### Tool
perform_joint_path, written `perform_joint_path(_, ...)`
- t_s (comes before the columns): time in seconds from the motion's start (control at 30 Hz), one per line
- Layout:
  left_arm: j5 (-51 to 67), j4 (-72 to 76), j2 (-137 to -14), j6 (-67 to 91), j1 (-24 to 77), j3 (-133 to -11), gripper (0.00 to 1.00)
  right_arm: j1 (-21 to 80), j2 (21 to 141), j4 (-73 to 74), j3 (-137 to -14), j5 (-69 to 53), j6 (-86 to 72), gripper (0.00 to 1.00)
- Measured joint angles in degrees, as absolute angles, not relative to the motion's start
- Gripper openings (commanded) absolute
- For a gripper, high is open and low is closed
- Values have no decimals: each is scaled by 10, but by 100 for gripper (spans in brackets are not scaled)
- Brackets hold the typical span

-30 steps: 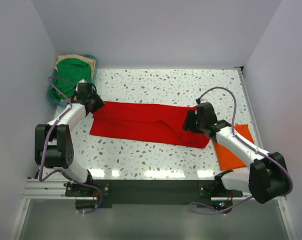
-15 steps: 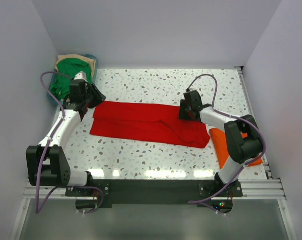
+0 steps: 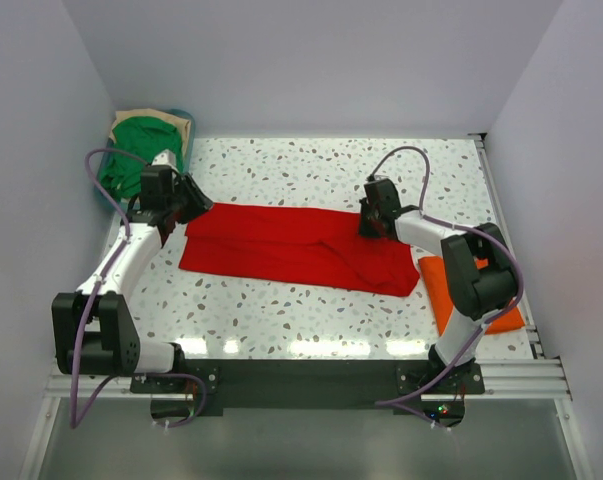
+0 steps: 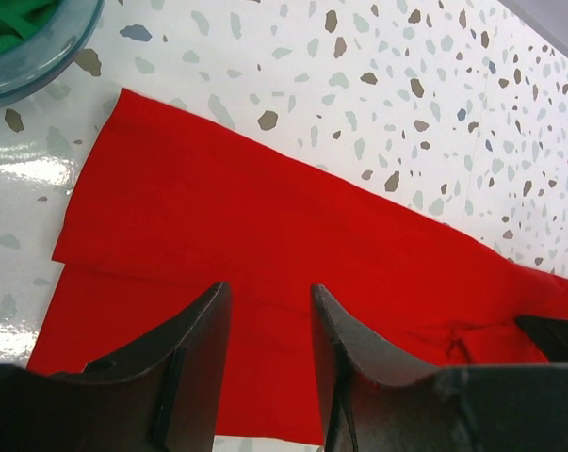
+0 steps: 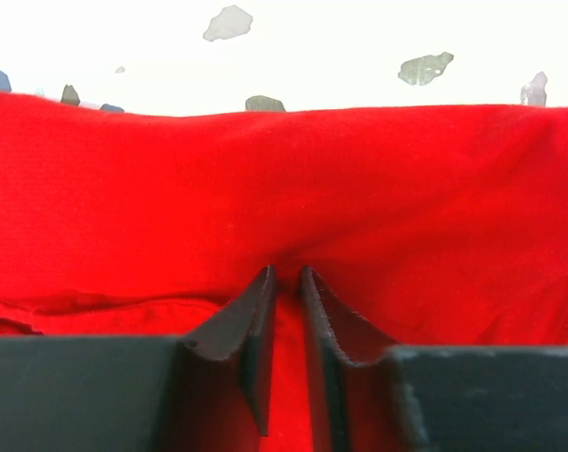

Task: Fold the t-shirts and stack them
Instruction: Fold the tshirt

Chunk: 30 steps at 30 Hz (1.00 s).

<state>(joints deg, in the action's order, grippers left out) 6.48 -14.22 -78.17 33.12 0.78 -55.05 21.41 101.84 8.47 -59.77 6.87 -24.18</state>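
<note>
A bright red t-shirt [image 3: 291, 248] lies folded into a long strip across the table. My left gripper [image 3: 189, 198] hovers over its left end, open, with only red cloth [image 4: 265, 217] showing below the gap between its fingers [image 4: 267, 290]. My right gripper [image 3: 374, 224] sits at the strip's far right edge. Its jaws [image 5: 285, 271] are nearly together, and a puckered fold of red cloth [image 5: 378, 179] is pinched between them. An orange t-shirt [image 3: 437, 292] lies folded at the right, partly under the right arm. Green [image 3: 136, 150] and tan [image 3: 159, 119] t-shirts sit piled at the back left.
A teal basket [image 3: 105, 198] in the back left corner holds the green and tan shirts; its rim [image 4: 48, 52] shows beside the red shirt's left end. White walls close in the speckled table [image 3: 311, 170] on three sides. The arm bases stand at the near edge.
My right gripper moved from the red shirt's right part to its far edge and narrowed onto the cloth. The left arm shifted slightly at the left end, still open.
</note>
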Motion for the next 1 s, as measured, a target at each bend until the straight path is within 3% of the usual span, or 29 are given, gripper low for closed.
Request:
perform_joint_path(0.2, 70, -142, -782, 331, 8, -545, 44, 214, 1007, 84, -589, 47, -246, 1)
perform_joint_path(0.6, 73, -142, -781, 331, 8, -544, 44, 284, 895, 88, -550, -4, -264, 0)
perform_joint_path(1.0, 73, -142, -778, 331, 8, -539, 44, 396, 891, 98, -540, -15, -274, 0)
